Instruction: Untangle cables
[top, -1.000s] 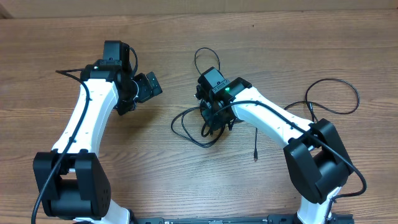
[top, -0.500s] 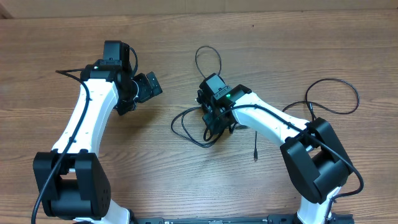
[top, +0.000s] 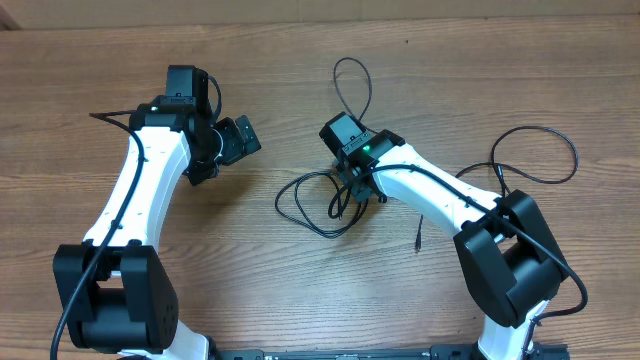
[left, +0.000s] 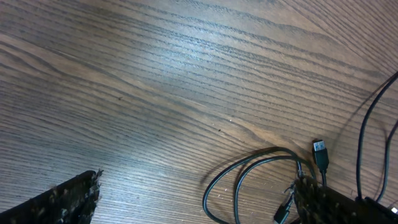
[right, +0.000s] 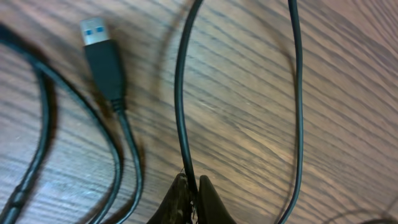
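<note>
A wood-grain table (top: 300, 80) is seen from above, with two white-and-black arms stretched over it. The left arm (top: 140, 190) is bent over the table's left half, well apart from the cables. The right arm (top: 440, 195) is reached toward the middle, and a green light is lit near its wrist. The cables (top: 340, 205) are spread in loose black loops at the table's middle and bunched under the right arm's end. A black USB plug (right: 102, 59) with a blue insert is laid flat on the wood beside the pinched strand; markings on it cannot be made out. The left fingers (left: 59, 202) are spread wide above the wood. The right fingers (right: 208, 199) are pressed together, pinching one thin strand of the cables.
</note>
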